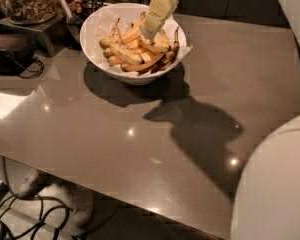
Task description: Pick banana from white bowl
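The white bowl (97, 44) stands at the back of the table, lined with crumpled white paper and filled with several bananas. A yellow banana (122, 50) freckled with brown spots lies curved in the bowl's left half, its stem pointing up. Plainer orange-yellow pieces and a dark brown banana (174, 43) lie around it. My gripper (150, 31), cream-coloured, comes down from the top edge to above the bowl. Its tip is just right of the freckled banana, over another yellow banana (159, 46).
A glass jar of nuts (27, 1) on a stand and a black device (7, 51) with a cable sit at the back left. A large white rounded robot part (275, 184) fills the lower right. Cables (30, 214) lie on the floor below the table's front edge.
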`<state>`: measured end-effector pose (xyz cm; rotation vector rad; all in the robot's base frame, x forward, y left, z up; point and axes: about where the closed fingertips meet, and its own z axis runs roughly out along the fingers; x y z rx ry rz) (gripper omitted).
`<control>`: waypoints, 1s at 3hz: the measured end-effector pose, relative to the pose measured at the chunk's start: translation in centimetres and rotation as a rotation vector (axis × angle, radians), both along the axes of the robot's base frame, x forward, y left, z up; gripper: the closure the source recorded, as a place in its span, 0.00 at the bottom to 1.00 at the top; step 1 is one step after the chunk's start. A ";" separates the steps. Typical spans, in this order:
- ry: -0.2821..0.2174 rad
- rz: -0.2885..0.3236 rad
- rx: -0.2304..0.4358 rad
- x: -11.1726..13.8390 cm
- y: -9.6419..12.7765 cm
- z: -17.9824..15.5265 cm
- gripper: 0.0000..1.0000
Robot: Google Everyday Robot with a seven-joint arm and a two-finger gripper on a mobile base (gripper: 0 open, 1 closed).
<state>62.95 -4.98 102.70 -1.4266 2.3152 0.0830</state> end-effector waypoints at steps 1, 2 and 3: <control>0.015 -0.015 0.005 1.8 1.5 -0.5 0.12; 0.029 -0.030 -0.006 3.3 2.8 -1.5 0.22; 0.044 -0.046 -0.019 4.9 3.6 -2.8 0.31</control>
